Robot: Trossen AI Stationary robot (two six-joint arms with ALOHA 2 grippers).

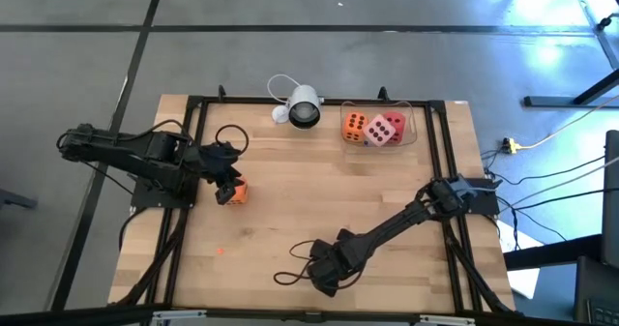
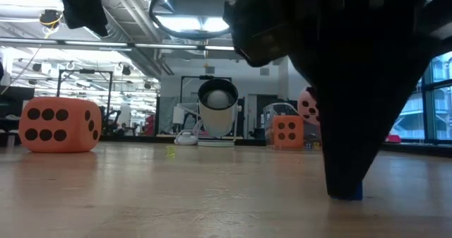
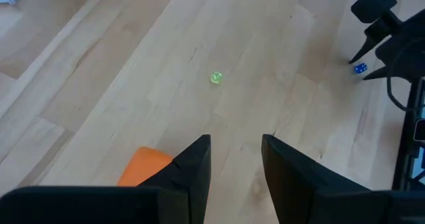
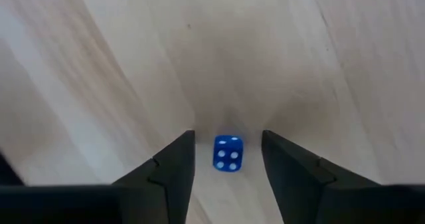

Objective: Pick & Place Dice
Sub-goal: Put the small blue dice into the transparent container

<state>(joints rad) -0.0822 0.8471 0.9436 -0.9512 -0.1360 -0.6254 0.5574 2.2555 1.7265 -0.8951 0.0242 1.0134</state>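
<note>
A large orange die (image 1: 235,192) rests flat on the table near the left side, showing in the low view as orange die (image 2: 60,125). My left gripper (image 3: 236,144) hovers open above it, the die (image 3: 146,169) lying beside one finger. Orange, pink and red dice (image 1: 372,128) sit in a clear tray (image 1: 414,133) at the far edge. My right gripper (image 4: 228,141) is open and points down near the table's near edge, its fingers standing on either side of a tiny blue die (image 4: 228,153) on the wood, also seen as blue die (image 3: 360,68).
A white round camera (image 1: 303,108) stands at the far edge, left of the tray. A tiny green die (image 3: 216,78) and a small red speck (image 1: 221,251) lie on the wood between the arms. Cables loop beside both grippers. A black frame borders the table.
</note>
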